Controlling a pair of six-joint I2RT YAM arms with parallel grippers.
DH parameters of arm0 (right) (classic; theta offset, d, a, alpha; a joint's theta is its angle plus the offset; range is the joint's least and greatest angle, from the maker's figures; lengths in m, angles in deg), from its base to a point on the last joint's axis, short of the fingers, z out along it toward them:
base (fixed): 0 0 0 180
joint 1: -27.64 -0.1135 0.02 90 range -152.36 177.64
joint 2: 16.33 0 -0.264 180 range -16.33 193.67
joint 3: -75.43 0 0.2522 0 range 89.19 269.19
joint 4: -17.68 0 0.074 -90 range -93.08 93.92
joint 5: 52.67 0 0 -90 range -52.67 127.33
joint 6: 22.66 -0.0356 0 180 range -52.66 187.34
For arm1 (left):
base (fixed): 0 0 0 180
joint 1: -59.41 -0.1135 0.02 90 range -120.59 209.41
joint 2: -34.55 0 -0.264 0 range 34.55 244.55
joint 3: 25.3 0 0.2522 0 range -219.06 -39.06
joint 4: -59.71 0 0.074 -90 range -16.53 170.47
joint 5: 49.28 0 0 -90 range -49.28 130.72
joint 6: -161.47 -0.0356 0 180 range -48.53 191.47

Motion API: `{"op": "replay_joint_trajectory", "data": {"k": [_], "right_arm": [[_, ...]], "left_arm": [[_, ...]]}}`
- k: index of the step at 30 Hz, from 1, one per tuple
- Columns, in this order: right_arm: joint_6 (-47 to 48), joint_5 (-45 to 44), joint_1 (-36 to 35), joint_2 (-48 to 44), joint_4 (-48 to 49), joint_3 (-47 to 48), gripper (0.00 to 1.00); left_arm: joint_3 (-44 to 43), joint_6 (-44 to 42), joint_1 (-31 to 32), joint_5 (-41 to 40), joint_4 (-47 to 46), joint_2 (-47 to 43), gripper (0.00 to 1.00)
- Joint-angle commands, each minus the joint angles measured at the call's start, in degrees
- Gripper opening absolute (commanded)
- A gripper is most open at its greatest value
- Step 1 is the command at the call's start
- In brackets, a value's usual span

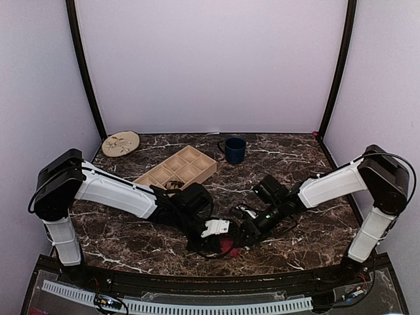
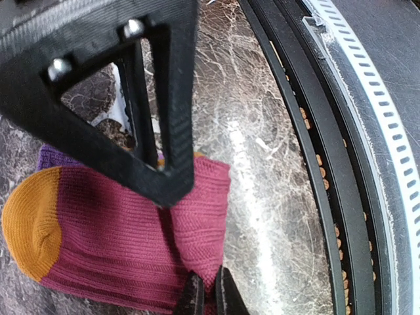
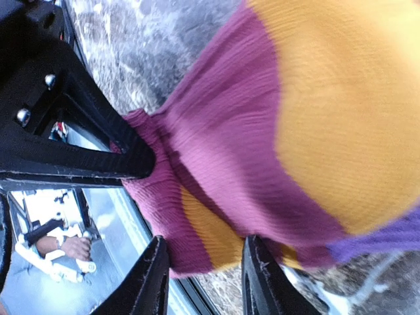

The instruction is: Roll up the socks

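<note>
Early in the roll, I judge: striped sock lies flat near the table front edge, my right gripper opening around its bunched end, my left gripper seemingly clamped on the other edge; next, turn the held end over evenly.

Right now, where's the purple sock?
The sock sits bottom centre in the top view, by the table's near edge, mostly hidden under both arms' fingers.

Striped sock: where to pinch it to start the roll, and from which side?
Probably the orange toe. The striped sock lies flat on the marble table, so come straight down and pinch that rounded end; nothing covers it in the left wrist view.
</note>
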Motion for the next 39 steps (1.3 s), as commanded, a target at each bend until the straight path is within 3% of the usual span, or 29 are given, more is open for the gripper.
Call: {"op": "replay_joint_trajectory", "data": {"k": [1, 14, 21, 29, 39], "right_arm": [[-5.32, -3.13, 0.66, -3.76, 5.03, -2.06, 0.36], [-7.33, -25.34, -0.85, -18.62, -4.47, -3.43, 0.36], [-9.10, -43.76, -8.98, -24.70, -10.08, -4.57, 0.36], [-13.80, -58.12, -18.09, -32.86, -11.50, -8.41, 0.34], [-11.27, -67.46, -30.13, -27.71, -12.65, -5.47, 0.33]], "left_arm": [[-1.09, 0.78, -0.36, 1.93, 2.70, -0.66, 0.02], [-5.24, 1.35, -1.49, 5.73, 5.17, 3.09, 0.01], [-10.62, 2.21, -2.40, 9.36, 8.56, 8.26, 0.00], [-13.88, 3.66, -4.39, 13.45, 10.47, 12.04, 0.00], [-19.04, 4.56, -8.27, 20.58, 14.05, 15.75, 0.00]]}}
